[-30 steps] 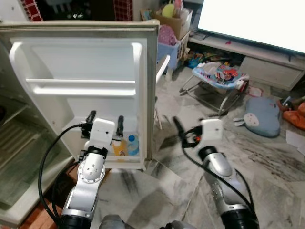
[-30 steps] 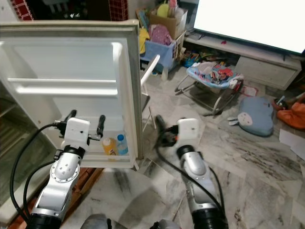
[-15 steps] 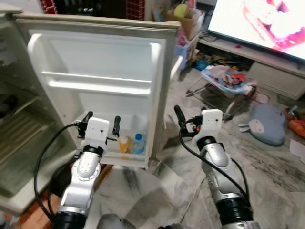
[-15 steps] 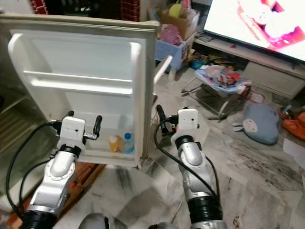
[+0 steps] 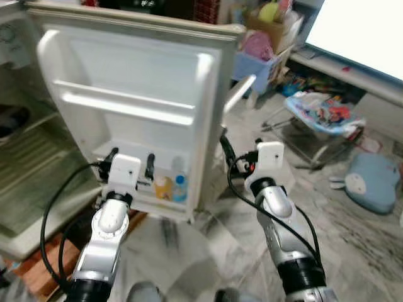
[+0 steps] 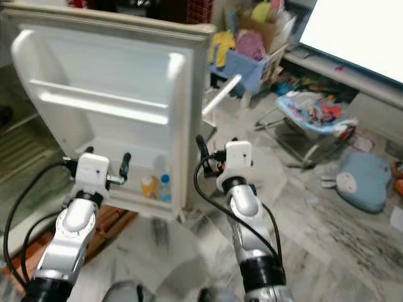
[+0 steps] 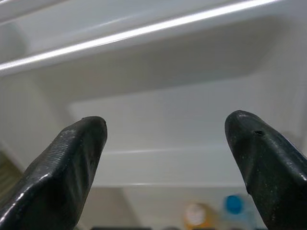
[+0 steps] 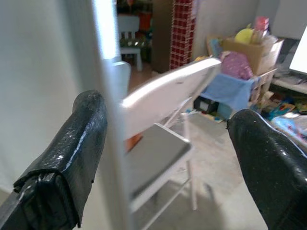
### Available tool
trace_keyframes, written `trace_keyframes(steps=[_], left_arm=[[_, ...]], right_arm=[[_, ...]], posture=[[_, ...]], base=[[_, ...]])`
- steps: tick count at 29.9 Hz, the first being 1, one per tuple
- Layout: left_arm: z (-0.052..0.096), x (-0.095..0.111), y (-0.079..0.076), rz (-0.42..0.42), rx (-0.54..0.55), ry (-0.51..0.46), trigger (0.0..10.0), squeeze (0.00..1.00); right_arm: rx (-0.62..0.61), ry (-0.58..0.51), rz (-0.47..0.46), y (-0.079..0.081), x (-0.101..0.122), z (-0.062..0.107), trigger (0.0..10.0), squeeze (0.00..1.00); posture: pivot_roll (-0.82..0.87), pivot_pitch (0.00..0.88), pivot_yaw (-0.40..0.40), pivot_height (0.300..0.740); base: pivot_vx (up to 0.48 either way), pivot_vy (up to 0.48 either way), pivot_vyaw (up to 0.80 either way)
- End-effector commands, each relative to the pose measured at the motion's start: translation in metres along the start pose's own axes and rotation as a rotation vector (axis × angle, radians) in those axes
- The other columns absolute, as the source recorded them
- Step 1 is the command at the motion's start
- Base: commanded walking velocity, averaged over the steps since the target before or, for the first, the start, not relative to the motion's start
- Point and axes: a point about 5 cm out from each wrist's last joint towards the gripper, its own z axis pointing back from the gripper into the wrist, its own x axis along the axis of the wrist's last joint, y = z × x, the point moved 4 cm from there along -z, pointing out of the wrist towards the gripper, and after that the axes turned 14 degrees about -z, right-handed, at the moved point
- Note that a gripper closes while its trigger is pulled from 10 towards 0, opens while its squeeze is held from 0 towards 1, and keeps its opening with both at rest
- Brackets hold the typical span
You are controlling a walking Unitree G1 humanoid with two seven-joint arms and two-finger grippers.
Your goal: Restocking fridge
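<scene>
The fridge door [image 5: 135, 94] stands swung wide open, its white inner face turned toward the robot. Across its middle runs a long rail shelf [image 5: 126, 107], which looks bare. Below it, the bottom door bin [image 5: 165, 201] holds two small containers at its end nearest the door's outer edge: a yellow-orange bottle [image 5: 163, 187] with a pale cap, and just beside it a clear bottle with a blue cap [image 5: 180, 187]. The two stand upright and close together, possibly touching. In the left wrist view the same pair shows low down, blurred, the blue cap [image 7: 234, 204] beside the orange one [image 7: 196, 215].

To the left of the door the fridge cabinet [image 5: 25, 170] is open, with a pale ribbed shelf or drawer inside; what it holds cannot be made out.

The left gripper [image 5: 131, 167] hovers in front of the bottom door bin, its two black fingers [image 7: 67, 163] spread wide apart with nothing between them, pointed at the door's inner face. The right gripper [image 8: 168, 158] is raised by the door's outer edge, its fingers likewise parted and empty; one finger [image 5: 224, 146] shows dark against the door edge. Beyond that edge stands a white folding chair [image 8: 165, 124] on the marble floor [image 5: 352, 239]. Farther off lie a baby bouncer [image 5: 321, 113], a blue cushion [image 5: 371, 189], and a blue box of toys [image 5: 261, 60].
</scene>
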Motion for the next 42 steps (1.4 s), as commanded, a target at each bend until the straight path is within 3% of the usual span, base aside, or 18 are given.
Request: trace_keyframes(steps=[1,6,21,26,34,42], left_arm=[[-0.001,0.006,-0.008,0.01,-0.025,-0.015,10.0,0.0],[-0.001,0.006,-0.007,0.011,-0.011,-0.009,10.0,0.0],[-0.001,0.006,-0.008,0.008,-0.009,-0.004,10.0,0.0],[-0.001,0.002,-0.002,-0.017,0.032,0.017,10.0,0.0],[0.002,-0.007,0.014,0.058,0.103,0.057,10.0,0.0],[0.003,-0.009,0.015,0.067,0.096,0.064,10.0,0.0]], right_arm=[[-0.023,0.014,0.022,-0.011,-0.003,0.003,10.0,0.0],[-0.002,0.019,-0.001,-0.007,-0.004,0.0,10.0,0.0],[0.034,0.0,0.019,-0.002,0.0,0.001,10.0,0.0],[0.054,-0.005,0.026,0.001,0.001,0.0,10.0,0.0],[0.055,0.002,0.019,0.0,0.001,-0.002,10.0,0.0],[0.059,-0.008,0.022,0.0,0.003,-0.002,10.0,0.0]], posture=[[0.09,0.0,-0.061,0.74],[0.09,0.0,-0.063,0.74],[0.09,0.0,-0.063,0.74],[0.09,0.0,-0.065,0.74],[0.09,0.0,-0.068,0.74],[0.09,0.0,-0.069,0.74]], base=[[0.0,-0.405,0.0],[0.0,-0.406,0.0],[0.0,-0.402,0.68],[0.0,-0.314,0.7],[0.0,0.0,0.32],[0.133,0.0,0.57]])
